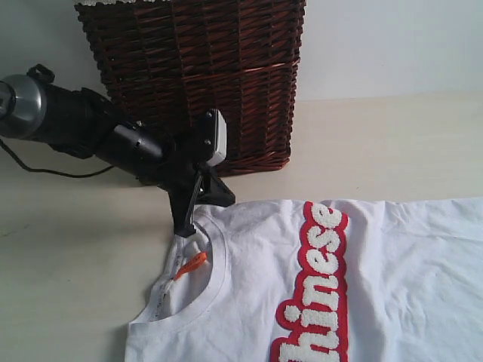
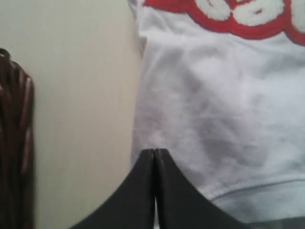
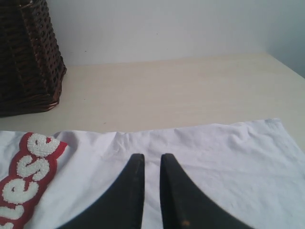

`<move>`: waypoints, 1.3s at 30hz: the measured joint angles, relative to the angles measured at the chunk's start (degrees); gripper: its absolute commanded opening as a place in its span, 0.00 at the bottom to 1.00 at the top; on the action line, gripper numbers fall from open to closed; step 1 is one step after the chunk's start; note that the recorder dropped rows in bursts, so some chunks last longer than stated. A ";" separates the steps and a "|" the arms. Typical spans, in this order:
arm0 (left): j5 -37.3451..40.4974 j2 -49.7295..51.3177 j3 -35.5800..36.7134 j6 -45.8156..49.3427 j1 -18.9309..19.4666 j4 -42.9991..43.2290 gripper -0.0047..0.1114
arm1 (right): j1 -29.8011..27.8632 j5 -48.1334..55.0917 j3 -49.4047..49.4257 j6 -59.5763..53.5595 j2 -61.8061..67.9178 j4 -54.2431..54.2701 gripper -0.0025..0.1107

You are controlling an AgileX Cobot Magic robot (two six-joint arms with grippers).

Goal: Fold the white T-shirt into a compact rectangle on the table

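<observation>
White T-shirt point(image 1: 392, 264) flat on table point(image 1: 68, 249), left tool point(image 1: 186, 228) shut at shoulder edge — basket point(image 1: 204, 68) behind

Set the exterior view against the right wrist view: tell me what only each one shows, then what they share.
Only the exterior view: the left gripper, shut at the shirt's shoulder edge, and the orange neck tag just inside the ribbed collar. Only the right wrist view: the right gripper, jaws slightly apart over the white T-shirt, and the shirt corner. Both: the white T-shirt, its red-outlined letters, the wicker basket and the table.
</observation>
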 measured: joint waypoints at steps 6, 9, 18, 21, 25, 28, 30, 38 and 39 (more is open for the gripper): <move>0.00 -5.66 -0.30 0.00 0.00 -0.30 0.07 | 0.00 0.00 0.00 0.00 0.00 0.00 0.14; -0.24 -5.37 -0.30 0.00 0.00 -2.57 0.29 | 0.00 0.00 0.00 0.00 0.00 0.00 0.14; -6.32 4.33 -0.30 -0.30 0.00 -6.28 0.69 | 0.00 0.00 0.00 0.00 0.00 0.00 0.14; -5.37 5.28 -0.30 -0.19 -0.37 -3.98 0.58 | 0.00 0.00 0.00 0.00 0.00 0.00 0.14; -3.77 5.54 -0.67 -0.19 -1.06 0.77 0.30 | 0.00 0.00 0.00 0.00 0.00 0.00 0.14; -2.17 5.54 -0.67 -0.19 -1.34 2.99 0.04 | 0.00 0.00 0.00 0.00 0.00 0.00 0.14; -1.96 5.54 -0.67 -0.19 -1.40 3.38 0.05 | 0.00 0.00 0.00 0.00 0.00 0.00 0.14; -9.02 2.38 -0.45 -0.08 -1.48 0.63 0.04 | 0.00 0.00 0.00 0.05 0.00 0.00 0.14; -10.16 1.01 -0.45 -0.08 -1.48 0.63 0.04 | 0.00 0.00 0.00 0.05 0.00 0.00 0.14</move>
